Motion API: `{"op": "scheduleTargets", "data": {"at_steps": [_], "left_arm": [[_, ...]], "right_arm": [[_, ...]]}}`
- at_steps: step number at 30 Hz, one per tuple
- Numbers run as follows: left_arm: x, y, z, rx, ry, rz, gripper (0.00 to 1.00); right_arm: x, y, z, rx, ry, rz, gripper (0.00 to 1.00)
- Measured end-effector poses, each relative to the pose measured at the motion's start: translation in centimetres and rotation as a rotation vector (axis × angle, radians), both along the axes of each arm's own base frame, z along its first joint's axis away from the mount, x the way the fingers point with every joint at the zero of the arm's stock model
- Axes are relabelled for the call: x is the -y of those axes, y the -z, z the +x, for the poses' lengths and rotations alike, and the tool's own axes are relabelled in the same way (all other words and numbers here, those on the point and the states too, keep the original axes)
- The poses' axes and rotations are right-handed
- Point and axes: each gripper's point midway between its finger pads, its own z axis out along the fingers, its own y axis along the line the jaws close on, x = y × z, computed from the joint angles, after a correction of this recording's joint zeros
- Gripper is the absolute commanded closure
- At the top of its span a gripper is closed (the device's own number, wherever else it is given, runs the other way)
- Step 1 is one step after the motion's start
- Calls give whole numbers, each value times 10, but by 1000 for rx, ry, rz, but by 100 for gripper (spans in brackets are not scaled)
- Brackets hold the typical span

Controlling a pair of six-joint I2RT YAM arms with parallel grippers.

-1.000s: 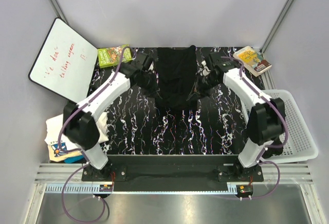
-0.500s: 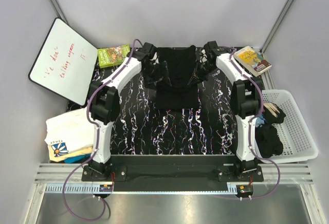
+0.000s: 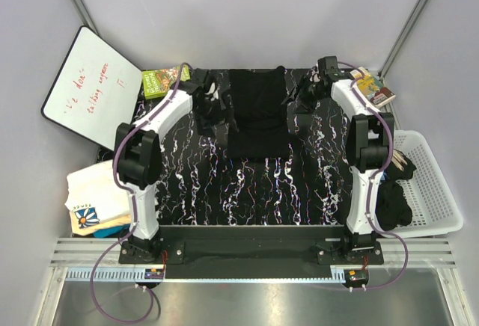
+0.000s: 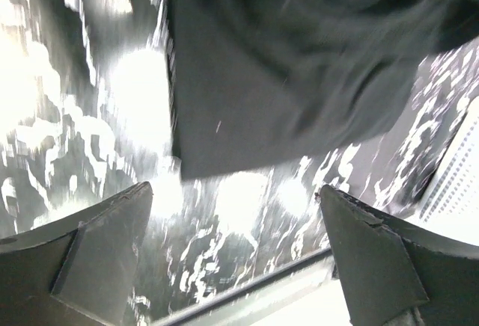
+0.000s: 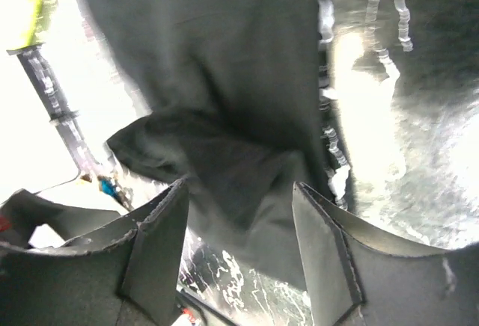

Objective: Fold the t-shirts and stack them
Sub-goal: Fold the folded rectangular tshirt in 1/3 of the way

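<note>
Hovering beside black t-shirt [image 3: 258, 113], left gripper [image 4: 232, 191] fingers spread wide, hem just beyond tips. Right gripper [image 5: 238, 185] fingers parted, nothing pinched, rumpled cloth under gap. Shirt flat on table [image 3: 247, 191] between both grippers.

Blk tee [image 3: 258, 113] folded narrow, flat, far-centre; white printed tee [image 3: 96, 191] folded on stack near-left.
</note>
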Motion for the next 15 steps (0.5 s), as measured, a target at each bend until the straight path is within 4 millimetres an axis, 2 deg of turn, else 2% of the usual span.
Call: {"op": "scheduleTargets", "data": {"at_steps": [1, 2, 3, 6, 8, 11, 15], "left_arm": [[-3, 4, -11, -16, 2, 5, 1], [-4, 6, -17, -26, 3, 7, 1], [-5, 10, -24, -35, 6, 10, 1], [-6, 26, -40, -75, 15, 23, 1], [-7, 32, -44, -89, 14, 28, 1], [-4, 32, -44, -82, 16, 24, 1], [-3, 32, -41, -69, 17, 20, 1]], "right_arm": [[0, -10, -3, 31, -3, 2, 48], [0, -19, -6, 51, -10, 4, 61], [-2, -28, -11, 74, -22, 11, 100], [-11, -51, -32, 116, -75, 40, 100], [-17, -52, -45, 120, -119, 46, 100], [-28, -33, -66, 79, -191, 30, 100], [-52, 3, -91, -12, -294, -2, 100]]}}
